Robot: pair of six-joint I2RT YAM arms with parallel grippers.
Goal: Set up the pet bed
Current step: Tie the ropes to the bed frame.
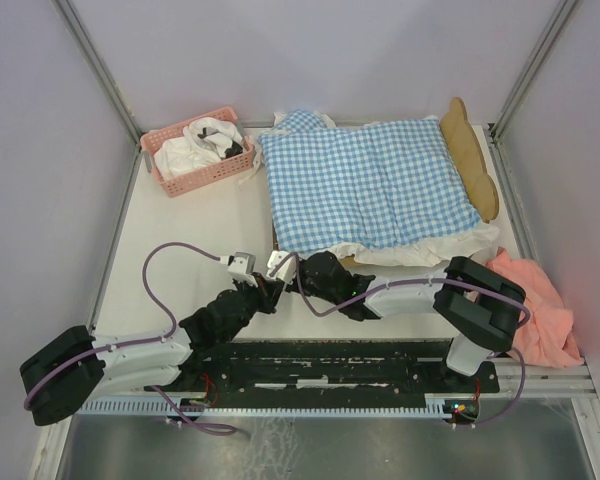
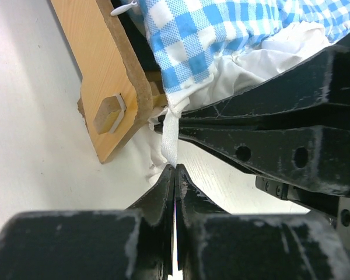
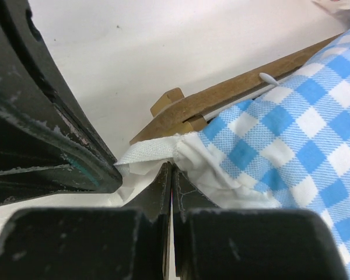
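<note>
Left gripper: jaws pressed together, with the lower end of a white tie nipped at their tips. Right gripper: jaws likewise clamped flat. Seen from the left wrist, its tips meet on the same tie higher up, at the root where it leaves the bedding, so both arms appear to share one short strip, their tips near each other. Gingham bedding: blue and white with a white ruffle beneath, spread over the frame and hiding its base. Pet bed: light wood, standing at the far middle-to-right of the table. Its long axis runs across the table, with the scalloped headboard at the right end and the foot end at the left. Its near foot corner, a rail end with a hexagonal wooden block sticking out of it, sits just beyond the fingertips and apart from them, and the rest of the bed stretches away to the right. Both grippers are at that corner; the left arm's base lies on that side, while the right arm reaches across. Judgement: the next move, likely securing the tie to the frame, turns on carrying the strip the short way across to that rail end. Also present: pink basket of white cloths at far left; salmon cloth at near right.
</note>
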